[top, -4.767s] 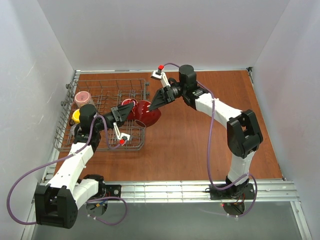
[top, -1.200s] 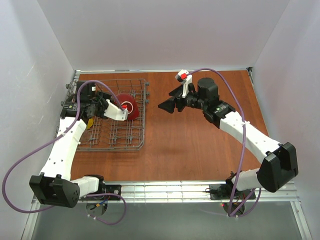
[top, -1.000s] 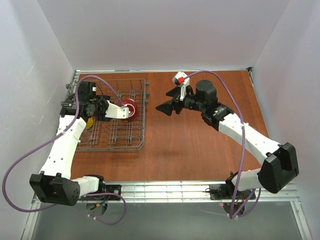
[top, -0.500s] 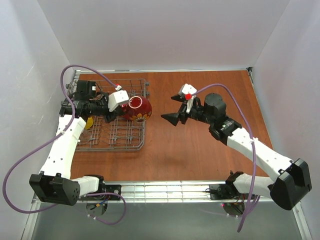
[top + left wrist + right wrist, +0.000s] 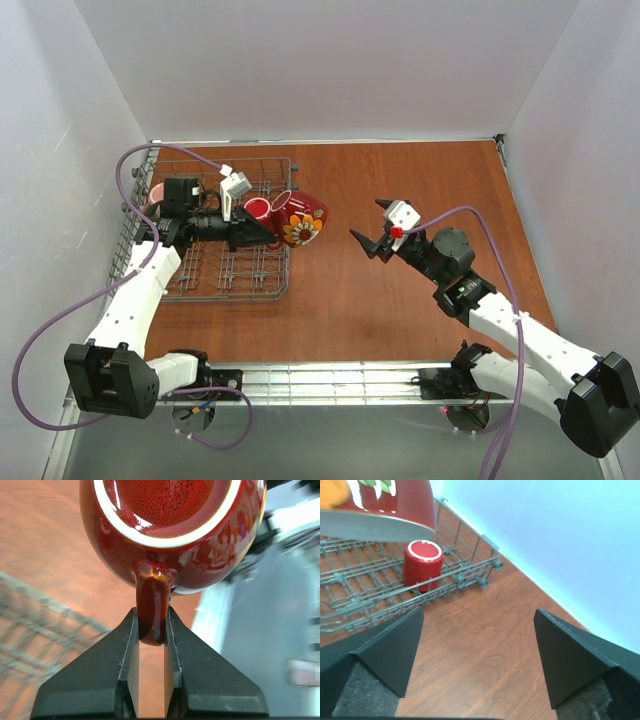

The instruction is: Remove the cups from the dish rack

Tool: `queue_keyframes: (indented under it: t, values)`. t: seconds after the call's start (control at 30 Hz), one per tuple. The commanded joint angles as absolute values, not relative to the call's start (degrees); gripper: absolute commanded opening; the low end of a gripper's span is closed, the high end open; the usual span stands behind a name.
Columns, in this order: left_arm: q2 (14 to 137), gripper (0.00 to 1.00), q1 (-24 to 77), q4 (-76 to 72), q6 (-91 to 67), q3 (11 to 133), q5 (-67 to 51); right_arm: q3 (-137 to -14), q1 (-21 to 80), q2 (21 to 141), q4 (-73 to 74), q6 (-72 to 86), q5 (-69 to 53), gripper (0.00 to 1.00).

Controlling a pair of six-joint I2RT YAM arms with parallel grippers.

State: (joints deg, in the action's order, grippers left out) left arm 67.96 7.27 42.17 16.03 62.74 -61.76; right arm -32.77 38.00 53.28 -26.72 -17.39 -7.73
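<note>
Left gripper (image 5: 151,625) clamped on handle (image 5: 151,611) of floral mug (image 5: 305,222), my fingers pinching it from both sides. Mug lifted off surface, tipped sideways, hanging at 3 o'clock edge of rack (image 5: 200,291). Red mug (image 5: 257,209) stands in rack, just beside floral mug at its 9 o'clock. My right gripper (image 5: 366,221) spread wide, holding nothing, above table (image 5: 400,180). It sits at 3 o'clock of floral mug, near but not touching.

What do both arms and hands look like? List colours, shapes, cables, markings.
The left arm and right arm have white links with black joints; a purple cable trails along each. The left hand and right hand have black wedge-shaped fingers. A red spot marks the right wrist.
</note>
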Motion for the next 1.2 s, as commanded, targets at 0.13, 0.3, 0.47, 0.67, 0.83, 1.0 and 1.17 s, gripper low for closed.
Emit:
queue_keyframes:
  t: [0.13, 0.3, 0.47, 0.67, 0.83, 1.0, 1.17]
  values:
    - [63.46, 0.0, 7.21, 28.21, -1.56, 58.98, -74.61, -33.31, 38.14, 58.08, -40.33, -11.87, -9.75, 0.76]
    - [63.11, 0.0, 7.21, 26.19, -3.52, 58.8, -74.18, -35.33, 38.23, 62.04, -46.75, -5.29, -16.85, 0.68]
    - [63.54, 0.0, 7.21, 26.1, -3.08, 59.24, -73.48, -36.91, 38.67, 64.77, -50.44, -0.8, -19.85, 0.68]
    - [63.46, 0.0, 7.21, 26.02, -2.9, 59.59, -73.39, -40.86, 39.29, 69.6, -53.34, 3.07, -21.35, 0.67]
    - [63.46, 0.0, 7.21, 25.93, -3.25, 60.03, -74.62, -41.31, 40.17, 72.42, -57.04, 4.22, -21.97, 0.63]
    - [62.93, 0.0, 7.21, 24.97, -4.3, 58.98, -76.46, -41.57, 40.52, 73.47, -60.02, 4.39, -21.18, 0.61]
    - [62.32, 0.0, 7.21, 22.42, -7.38, 57.66, -77.7, -42.01, 40.87, 75.49, -64.51, 6.41, -21.97, 0.53]
